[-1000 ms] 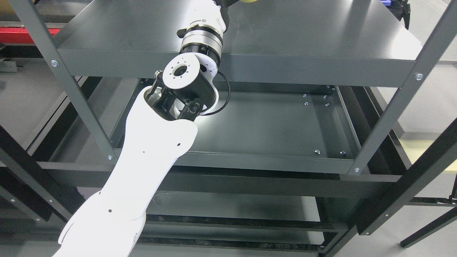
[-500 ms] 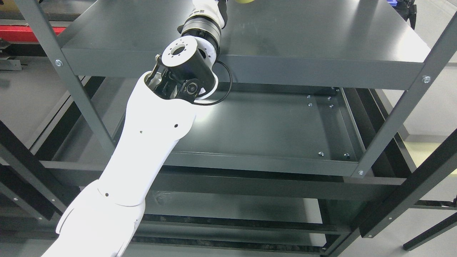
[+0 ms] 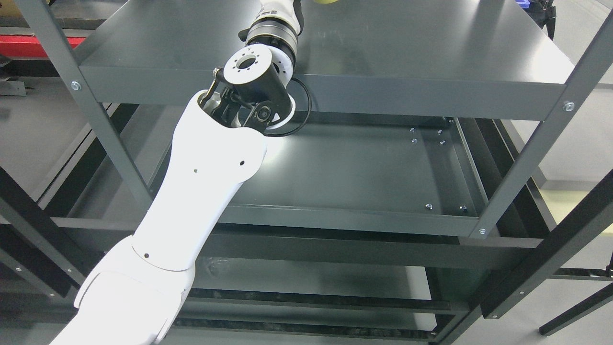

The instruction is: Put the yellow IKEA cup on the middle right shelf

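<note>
Here I see my left arm [image 3: 201, 191] stretched up from the lower left over the top shelf [image 3: 407, 48], its hand cut off by the frame so I cannot tell the fingers' state, beside a yellow cup [image 3: 326, 1] sliver whose orientation I cannot tell.

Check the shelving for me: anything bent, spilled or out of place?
Nothing stands out. The shelf unit's top shelf and the shelf below it look flat and clean. The left arm reaches up over the top shelf; its hand is cut off by the frame edge, beside a sliver of yellow.
</note>
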Available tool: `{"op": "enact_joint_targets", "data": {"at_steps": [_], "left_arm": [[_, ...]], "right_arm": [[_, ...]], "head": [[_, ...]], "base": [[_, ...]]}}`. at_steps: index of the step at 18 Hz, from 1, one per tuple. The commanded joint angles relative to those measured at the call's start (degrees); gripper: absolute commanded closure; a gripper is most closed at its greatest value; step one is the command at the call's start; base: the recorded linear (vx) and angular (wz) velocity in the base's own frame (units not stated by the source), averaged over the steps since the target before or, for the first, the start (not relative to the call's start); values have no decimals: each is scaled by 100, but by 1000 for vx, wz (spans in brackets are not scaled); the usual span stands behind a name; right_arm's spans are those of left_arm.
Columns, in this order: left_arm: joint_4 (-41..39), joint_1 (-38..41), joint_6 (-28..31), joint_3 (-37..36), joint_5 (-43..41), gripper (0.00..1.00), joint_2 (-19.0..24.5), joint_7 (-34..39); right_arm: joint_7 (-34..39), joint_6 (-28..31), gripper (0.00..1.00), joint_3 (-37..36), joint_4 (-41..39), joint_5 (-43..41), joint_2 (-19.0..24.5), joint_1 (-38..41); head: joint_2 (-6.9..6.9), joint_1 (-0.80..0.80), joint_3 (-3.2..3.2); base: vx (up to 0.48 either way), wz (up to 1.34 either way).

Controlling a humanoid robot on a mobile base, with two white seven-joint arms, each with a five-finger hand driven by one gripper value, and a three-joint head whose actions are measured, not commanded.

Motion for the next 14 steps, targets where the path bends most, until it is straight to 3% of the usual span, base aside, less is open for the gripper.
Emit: {"op": "enact_joint_targets", "data": {"at_steps": [1, 8, 14], "left_arm": [[163, -30, 3, -138, -359, 29, 100, 6], [154, -13, 82, -156, -526, 12, 100, -3], [84, -4, 73, -156, -878, 5, 100, 6]], "right_arm": [[-1230, 4, 1, 97, 7, -141, -100, 62], [-1230, 4, 1, 97, -1, -141, -100, 62], [-1230, 4, 1, 97, -1, -141, -100, 62]], "head": [[0, 0, 0], [0, 0, 0], [0, 0, 0]], "base": [[0, 0], [0, 0], [0, 0]]}}
